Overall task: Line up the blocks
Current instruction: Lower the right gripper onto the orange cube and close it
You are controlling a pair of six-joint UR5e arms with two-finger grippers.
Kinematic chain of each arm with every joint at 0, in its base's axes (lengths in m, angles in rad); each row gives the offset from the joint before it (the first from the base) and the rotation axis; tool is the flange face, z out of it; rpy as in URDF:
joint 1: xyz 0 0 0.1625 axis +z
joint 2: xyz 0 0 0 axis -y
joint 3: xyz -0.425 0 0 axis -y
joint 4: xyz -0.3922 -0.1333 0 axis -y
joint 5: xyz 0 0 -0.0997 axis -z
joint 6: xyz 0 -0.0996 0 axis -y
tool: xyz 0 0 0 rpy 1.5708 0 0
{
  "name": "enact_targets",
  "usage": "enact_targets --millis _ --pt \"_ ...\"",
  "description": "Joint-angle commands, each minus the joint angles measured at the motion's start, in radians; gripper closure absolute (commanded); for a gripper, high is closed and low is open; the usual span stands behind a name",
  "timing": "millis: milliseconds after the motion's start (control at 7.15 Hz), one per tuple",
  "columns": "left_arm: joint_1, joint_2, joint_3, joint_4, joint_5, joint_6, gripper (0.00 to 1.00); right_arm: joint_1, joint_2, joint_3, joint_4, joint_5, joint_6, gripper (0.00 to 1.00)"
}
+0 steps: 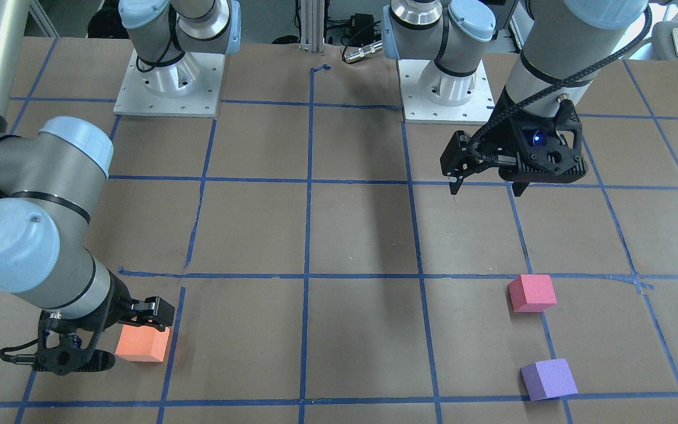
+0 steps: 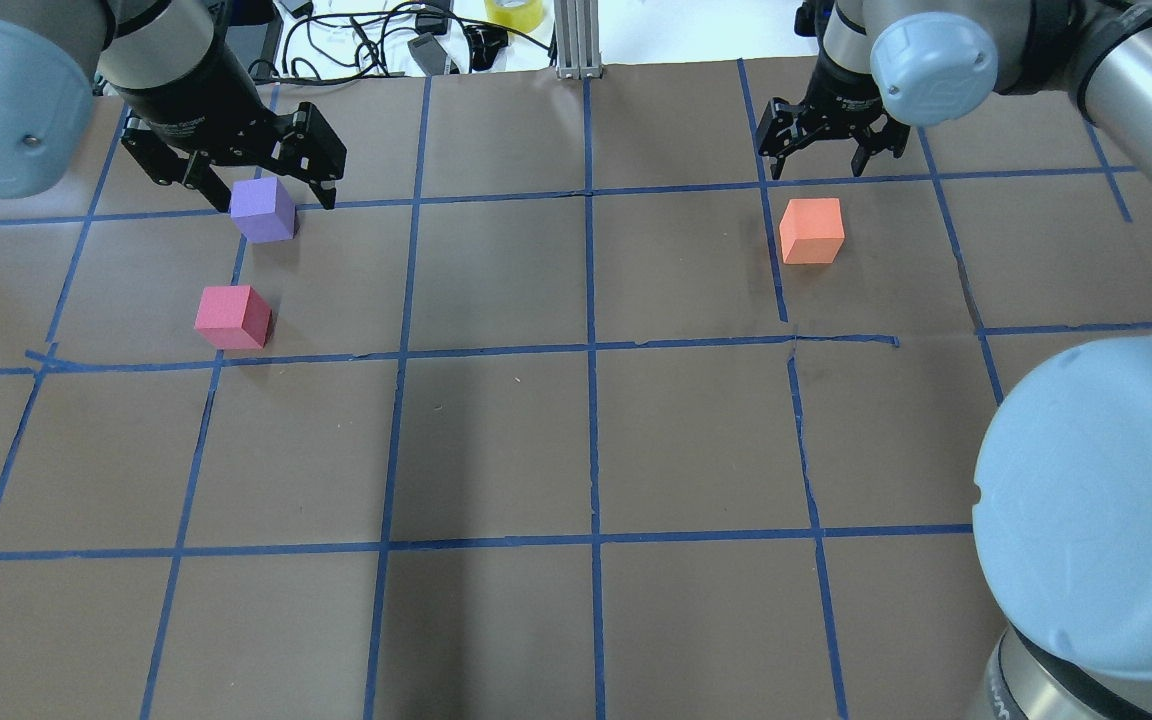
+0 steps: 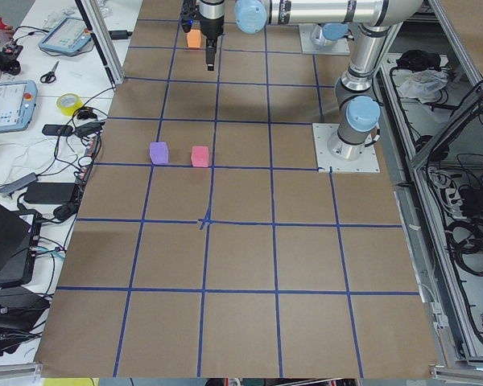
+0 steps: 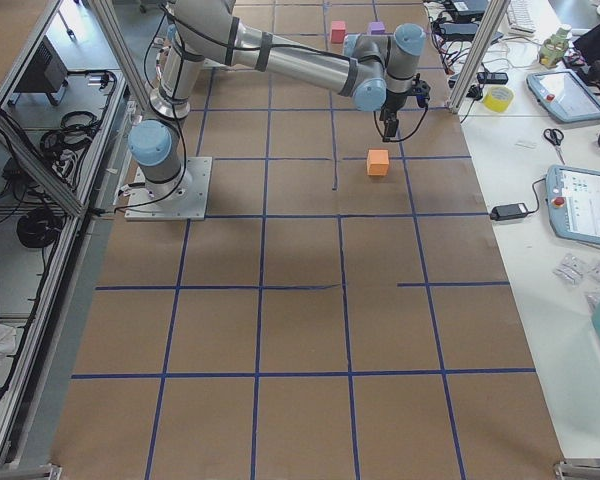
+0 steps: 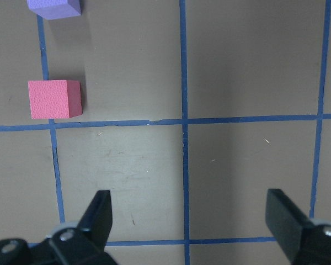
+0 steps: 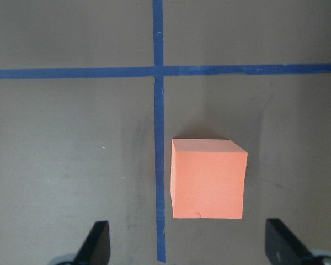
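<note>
On the robot's left half of the counter [image 2: 496, 450], the purple block [image 2: 263, 209] & the pinkish-red block [image 2: 233, 317] are sitting near each other, not touching, w/ purple farther from the robot. Over on the right half the orange block [image 2: 812, 230] is lying well apart from both, just beside a tape line.

So no line is forming yet, imo: 3 blocks, no shared row, nothing gripped. Approx. all the work is remaining. At least one block, prob. orange, is needing a carry across to join the pair, then some squaring up.

Near the pair, the left end effector [image 1: 486, 188] is hanging released, jaws wide, raised off the counter. Its wrist cam is looking down on mostly bare paper w/ both blocks up in a corner. Close by the orange block, the right end effector [image 2: 824, 162] is hovering released too, jaws spread & nothing btwn them. Its wrist view is showing the block ahead of the fingertips, not touching them.

Brown paper is covering the counter under a blue tape grid [image 2: 591, 300], the tape wrinkling & breaking in spots. Past the far edge, cables [image 2: 356, 35], a yellow tape roll [image 2: 514, 12] & an aluminium post [image 2: 576, 40] are showing. A side bench [image 4: 525, 160] is carrying tablets [image 4: 583, 205] & scissors [image 4: 553, 137].
</note>
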Motion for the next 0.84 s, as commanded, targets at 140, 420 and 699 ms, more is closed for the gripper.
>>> enact_targets --millis 140,420,699 --pt "0.000 0.000 -0.003 0.002 0.001 0.000 0.00 -0.020 0.032 0.137 -0.189 0.001 -0.065 0.00" --pt "0.001 0.000 -0.003 0.002 0.000 0.000 0.00 -0.046 0.042 0.148 -0.200 0.010 -0.080 0.00" --pt "0.000 0.000 -0.003 0.002 0.000 0.000 0.00 -0.048 0.068 0.146 -0.242 0.007 -0.072 0.08"
